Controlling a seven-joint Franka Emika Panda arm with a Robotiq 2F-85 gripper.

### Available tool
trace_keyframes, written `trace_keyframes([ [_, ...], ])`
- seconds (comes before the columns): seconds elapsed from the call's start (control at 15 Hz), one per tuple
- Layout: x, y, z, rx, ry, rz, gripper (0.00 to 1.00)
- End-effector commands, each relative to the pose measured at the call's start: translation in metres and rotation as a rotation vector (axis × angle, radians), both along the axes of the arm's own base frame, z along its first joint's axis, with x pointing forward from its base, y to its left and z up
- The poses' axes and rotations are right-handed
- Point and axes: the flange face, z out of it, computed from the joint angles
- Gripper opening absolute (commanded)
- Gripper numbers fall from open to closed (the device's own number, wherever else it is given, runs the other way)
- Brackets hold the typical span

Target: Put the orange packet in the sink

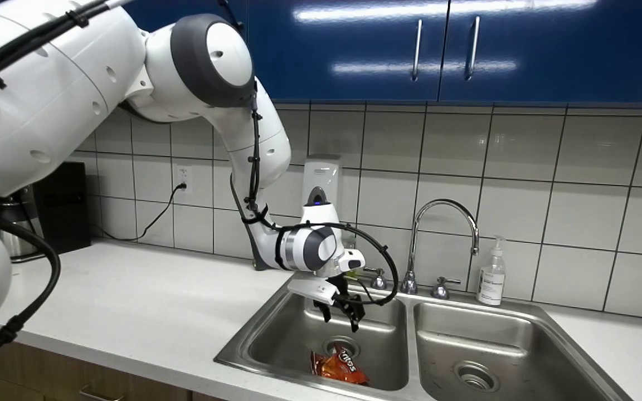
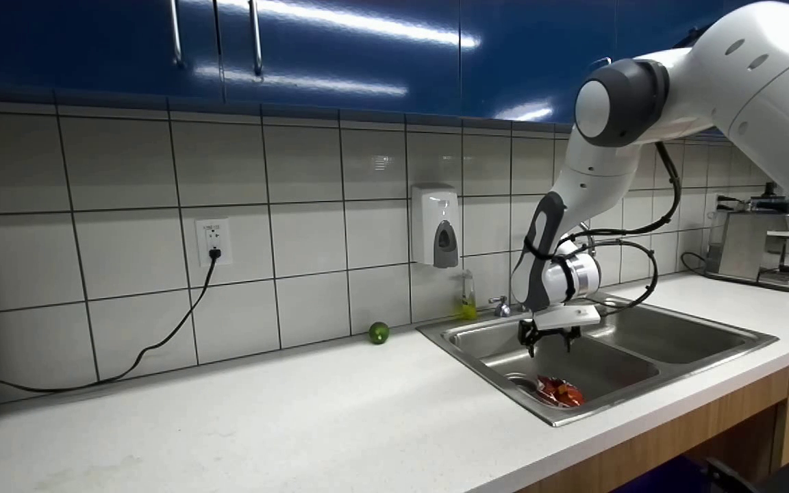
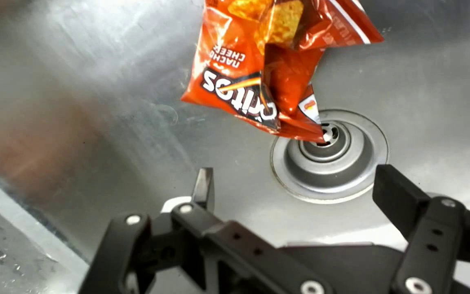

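Observation:
The orange packet (image 1: 336, 367) lies crumpled on the floor of the sink (image 1: 285, 334), the left-hand steel basin. It also shows in an exterior view (image 2: 560, 392). In the wrist view the packet (image 3: 288, 77) is at the top, with one corner over the round drain (image 3: 329, 163). My gripper (image 1: 341, 322) hangs over the same basin, above the packet and apart from it. It points down, as an exterior view shows too (image 2: 549, 350). In the wrist view the gripper (image 3: 294, 179) has its fingers wide apart with nothing between them.
The right-hand basin (image 1: 513, 323) adjoins across a steel divider (image 1: 410, 345). A curved faucet (image 1: 446, 201) and a soap bottle (image 1: 491, 278) stand behind. A green round fruit (image 2: 379, 333) and a yellow-green bottle (image 2: 468, 305) stand near the wall. A dispenser (image 2: 435, 226) hangs above.

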Motion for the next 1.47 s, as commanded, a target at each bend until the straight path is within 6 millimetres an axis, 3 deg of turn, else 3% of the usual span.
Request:
trace_keyframes([
  [0.0,-0.006,0.008,0.035,0.007,-0.019,0.009,1.00],
  [0.73,-0.026,0.041,0.093,0.018,-0.013,0.139,1.00],
  [1.4,-0.077,0.051,0.141,0.041,0.035,0.218,1.00],
])
